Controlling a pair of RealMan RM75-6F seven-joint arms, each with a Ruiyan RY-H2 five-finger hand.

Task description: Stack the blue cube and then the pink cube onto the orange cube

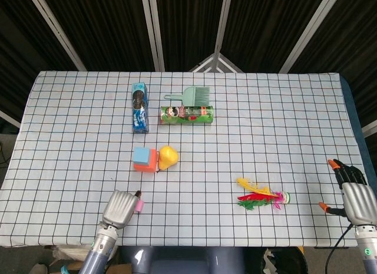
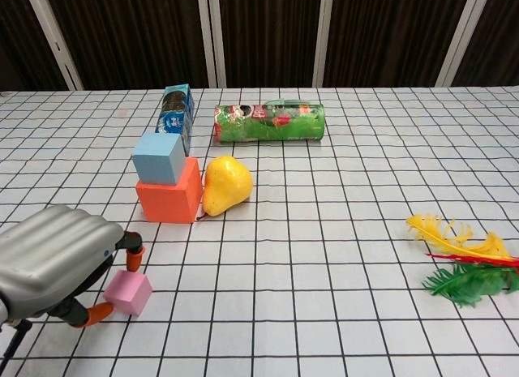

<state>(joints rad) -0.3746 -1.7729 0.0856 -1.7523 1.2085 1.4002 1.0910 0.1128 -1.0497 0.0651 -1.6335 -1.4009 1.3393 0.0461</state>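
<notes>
The blue cube (image 2: 159, 157) sits on top of the orange cube (image 2: 169, 197), left of the table's middle; both also show in the head view as blue cube (image 1: 141, 154) and orange cube (image 1: 146, 164). The pink cube (image 2: 128, 292) rests on the cloth near the front edge, seen from above as pink cube (image 1: 139, 205). My left hand (image 2: 57, 259) hangs over it from the left. Its thumb touches the cube's left side and a fingertip (image 2: 135, 255) touches its back top edge, pinching it. My right hand (image 1: 356, 194) hovers at the table's right front corner, fingers apart, holding nothing.
A yellow pear (image 2: 225, 186) leans against the orange cube's right side. Behind lie a blue cookie pack (image 2: 176, 108), a green chip can (image 2: 269, 122) and a green brush (image 1: 195, 96). A feather shuttlecock (image 2: 462, 259) lies front right.
</notes>
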